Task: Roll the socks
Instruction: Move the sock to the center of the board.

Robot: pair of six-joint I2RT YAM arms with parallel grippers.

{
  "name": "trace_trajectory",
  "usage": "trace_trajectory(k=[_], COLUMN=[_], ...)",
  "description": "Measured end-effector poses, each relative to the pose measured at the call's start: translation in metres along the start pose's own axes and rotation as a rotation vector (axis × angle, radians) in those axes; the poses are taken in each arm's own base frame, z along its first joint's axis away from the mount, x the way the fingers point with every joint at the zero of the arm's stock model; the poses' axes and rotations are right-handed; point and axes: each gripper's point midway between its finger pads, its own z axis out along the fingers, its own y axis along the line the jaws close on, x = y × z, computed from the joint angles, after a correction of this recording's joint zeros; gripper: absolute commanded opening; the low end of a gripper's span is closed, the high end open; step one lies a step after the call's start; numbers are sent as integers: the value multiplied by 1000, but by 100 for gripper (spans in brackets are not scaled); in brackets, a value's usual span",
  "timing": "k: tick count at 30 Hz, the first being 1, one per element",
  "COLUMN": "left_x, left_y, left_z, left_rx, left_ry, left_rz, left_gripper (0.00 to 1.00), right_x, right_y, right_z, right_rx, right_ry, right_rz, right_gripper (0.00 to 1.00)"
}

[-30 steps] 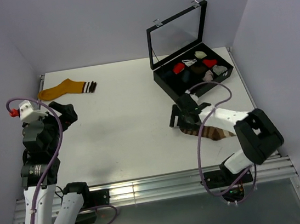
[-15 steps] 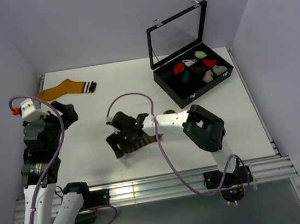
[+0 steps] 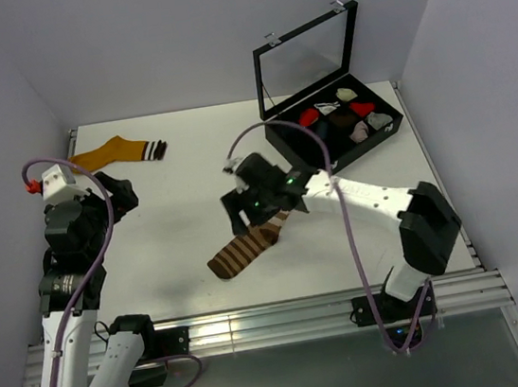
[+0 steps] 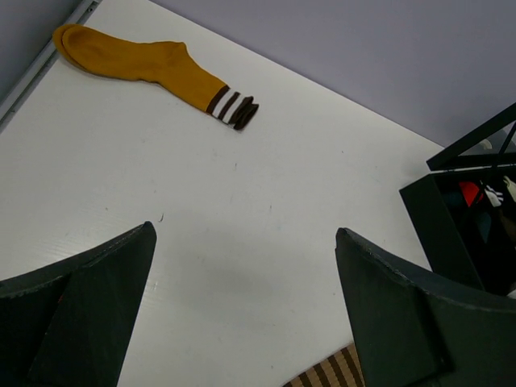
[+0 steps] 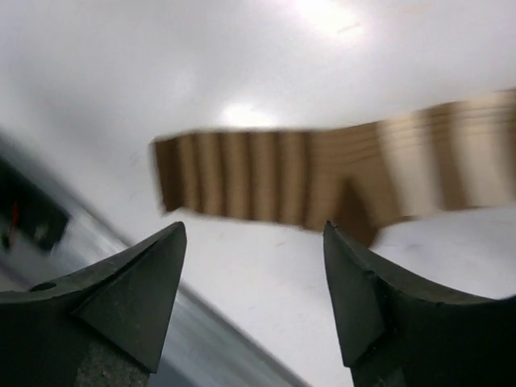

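Observation:
The brown sock with cream stripes (image 3: 245, 250) lies stretched out on the white table (image 3: 185, 213), front middle. My right gripper (image 3: 253, 221) hovers over its far end. In the blurred right wrist view the brown sock (image 5: 282, 181) lies beyond my right gripper (image 5: 254, 230), which is open with nothing between its jaws. The mustard-orange sock (image 3: 112, 154) with its dark striped cuff lies flat at the far left. My left gripper (image 3: 124, 200) is open and empty at the left, well short of the mustard sock (image 4: 153, 63). A corner of the brown sock (image 4: 329, 376) shows at the bottom of the left wrist view.
A black box (image 3: 337, 150) with its glass lid raised stands at the back right, holding several small sock bundles. Its dark side (image 4: 451, 242) shows at the right of the left wrist view. A metal rail (image 3: 257, 323) runs along the near table edge.
The brown sock went from the table's right side to the front middle with my right arm. The right gripper has since drawn back up and right off it. The left arm barely moved.

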Motion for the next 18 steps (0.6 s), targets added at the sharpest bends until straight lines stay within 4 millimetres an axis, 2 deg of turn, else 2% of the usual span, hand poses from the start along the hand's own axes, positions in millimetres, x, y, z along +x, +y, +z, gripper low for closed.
trace_trajectory(k=[2,4,6,8,13,18], left_x=[2,4,5,5,10,16], left_y=[0,-1,-2,-3,-6,-5], left_z=[3,5,8,10,14,17], left_rx=[-1,-2,0,5,15,14], left_ry=[9,18,24,24,37,54], left_rz=[1,-1,-5,-9,-25,-27], left_gripper=[99,100,100,99,100,99], right_x=[-22,-33,-33,-24,3,9], right_y=[-36,-72,-103,-125,-155,-170], right_z=[-13,-14,-6,8,37,58], right_rx=[87,176,254,310,380,403], right_ry=[-91,-130,-128,-97,-6,38], right_rz=[104,196,262,309,363,342], right_gripper=[68,67,63,60,58,58])
